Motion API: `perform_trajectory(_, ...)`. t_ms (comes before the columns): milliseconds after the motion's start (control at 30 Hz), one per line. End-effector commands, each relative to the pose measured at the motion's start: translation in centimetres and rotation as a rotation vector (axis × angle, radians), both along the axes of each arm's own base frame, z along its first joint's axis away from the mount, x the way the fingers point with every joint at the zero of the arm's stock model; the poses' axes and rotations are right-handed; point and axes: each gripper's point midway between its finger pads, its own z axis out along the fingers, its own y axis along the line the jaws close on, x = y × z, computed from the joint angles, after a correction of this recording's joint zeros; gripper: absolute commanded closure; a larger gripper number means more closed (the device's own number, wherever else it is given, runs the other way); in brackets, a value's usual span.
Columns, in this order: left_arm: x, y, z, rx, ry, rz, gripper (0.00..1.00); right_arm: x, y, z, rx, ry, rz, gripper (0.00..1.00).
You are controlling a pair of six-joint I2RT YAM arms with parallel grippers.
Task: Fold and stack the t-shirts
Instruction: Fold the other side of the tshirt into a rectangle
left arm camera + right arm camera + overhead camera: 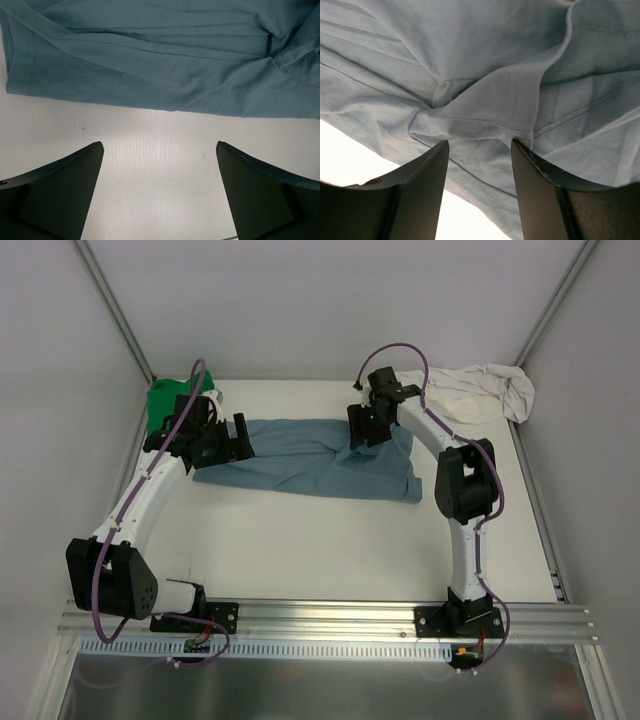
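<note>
Slate-blue t-shirt (320, 460): laid out between both grippers for folding.
Left gripper (160, 145): fingers wide apart over bare table (160, 190), shirt edge just beyond the tips.
Right gripper (477, 144): fingers part-way apart, hemmed fold bunched at the tips. Cannot tell whether clamped; probably there for a lift.
Green t-shirt (165, 400), cream t-shirt (480, 390): waiting beyond the fingers.

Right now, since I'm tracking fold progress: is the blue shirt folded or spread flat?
Loosely folded: the blue shirt lies as a narrow, wrinkled band, with a sleeve doubled over its body.
</note>
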Motion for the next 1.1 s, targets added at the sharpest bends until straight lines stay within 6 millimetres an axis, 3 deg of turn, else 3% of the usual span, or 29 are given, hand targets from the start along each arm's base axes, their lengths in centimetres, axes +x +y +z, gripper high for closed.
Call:
perform_trajectory(0, 0.4, 0.0, 1.7, 0.013, -0.047, -0.005, 0.01, 1.6, 0.4, 3.2, 0.033, -0.08, -0.008, 0.39)
perform_trajectory(200, 0.6, -0.1, 1.6, 0.007, -0.049, -0.004, 0.01, 1.6, -1.8, 5.0, 0.004, -0.115, -0.037, 0.27)
perform_trajectory(300, 0.9, -0.2, 1.5, 0.002, -0.047, -0.005, 0.01, 1.5, -2.5, 4.6, 0.005, -0.105, -0.049, 0.27)
perform_trajectory(567, 1.0, -0.1, 1.9, 0.008, -0.052, -0.004, 0.01, 1.9, -1.9, 4.1, 0.032, -0.092, -0.048, 0.32)
perform_trajectory(700, 0.7, 0.0, 1.8, 0.012, -0.05, -0.003, 0.01, 2.0, -1.3, 3.6, 0.053, -0.077, -0.044, 0.41)
perform_trajectory(1067, 0.7, 0.0, 1.9, 0.013, -0.049, 0.004, 0.01, 1.8, 0.0, 2.6, 0.087, -0.043, -0.032, 0.96)
